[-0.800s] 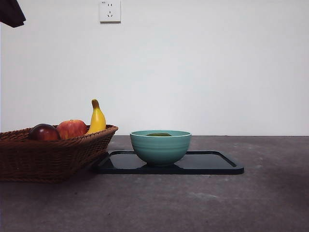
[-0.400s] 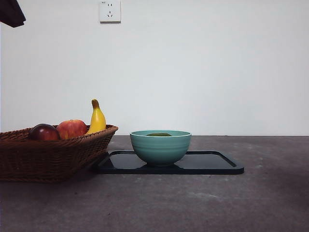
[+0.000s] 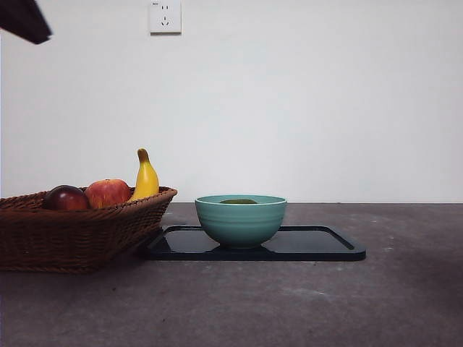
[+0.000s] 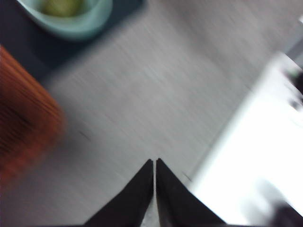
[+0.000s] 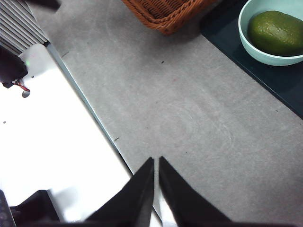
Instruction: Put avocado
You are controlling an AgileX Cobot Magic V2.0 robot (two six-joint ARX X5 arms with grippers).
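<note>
The dark green avocado (image 3: 239,201) lies inside the teal bowl (image 3: 240,224), with only its top showing above the rim in the front view. It is plain in the right wrist view (image 5: 277,33) and blurred in the left wrist view (image 4: 61,7). The bowl stands on a black tray (image 3: 318,246). My left gripper (image 4: 155,163) is shut and empty, over bare table away from the bowl. My right gripper (image 5: 156,161) is shut and empty, near the table's edge, far from the bowl (image 5: 246,33).
A wicker basket (image 3: 72,231) left of the tray holds a banana (image 3: 145,179), a red-yellow apple (image 3: 107,193) and a dark red fruit (image 3: 65,197). A black arm tip (image 3: 25,20) shows at the top left corner. A white surface (image 5: 52,142) borders the table.
The black arm tip at the top left corner has shifted and tilted a little. The left wrist view is motion-blurred. Bowl, avocado, tray and basket have not moved.
</note>
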